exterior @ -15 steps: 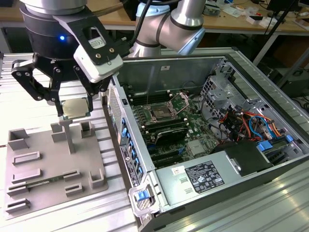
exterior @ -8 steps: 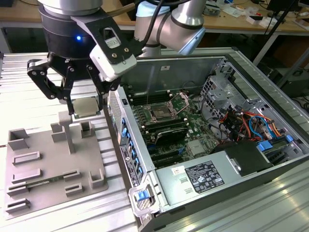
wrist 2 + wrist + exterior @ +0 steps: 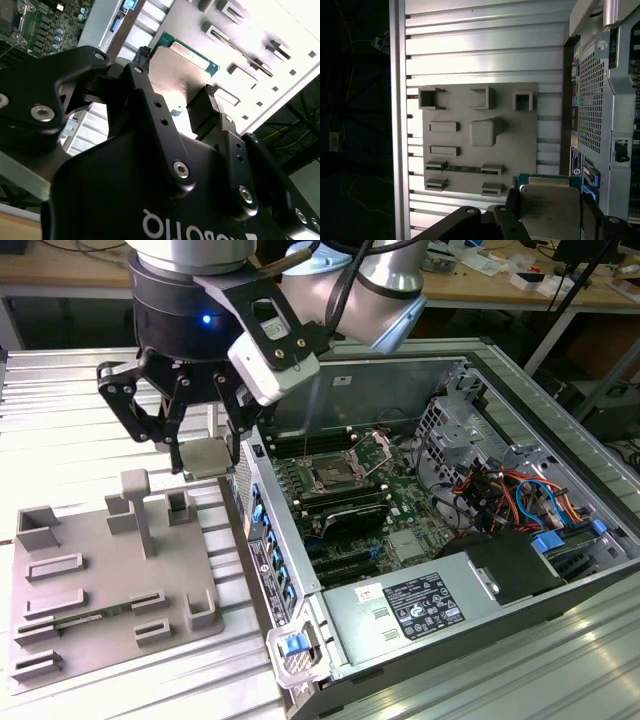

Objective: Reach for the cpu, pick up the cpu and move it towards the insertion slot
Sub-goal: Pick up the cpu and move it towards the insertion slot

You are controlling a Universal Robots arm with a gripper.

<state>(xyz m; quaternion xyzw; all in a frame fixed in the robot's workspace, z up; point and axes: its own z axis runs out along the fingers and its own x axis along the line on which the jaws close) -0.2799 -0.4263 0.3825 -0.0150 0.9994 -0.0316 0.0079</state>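
End effector (image 3: 205, 452): clamped on the cpu (image 3: 207, 456), one finger on each opposite edge (both wrist views show the pads pressed against it).
Cpu: lifted clear of the grey fixture tray (image 3: 90, 590), hanging level between tray and computer case (image 3: 420, 540), near the case wall.
Insertion slot (image 3: 330, 477): inside the case on the green board, frame open, well apart from the cpu.
Step in hand: carrying the cpu toward the slot, by my judgement.
Doing it well: keep the chip level, clear the case wall before crossing, and keep the grip steady so it does not slip.
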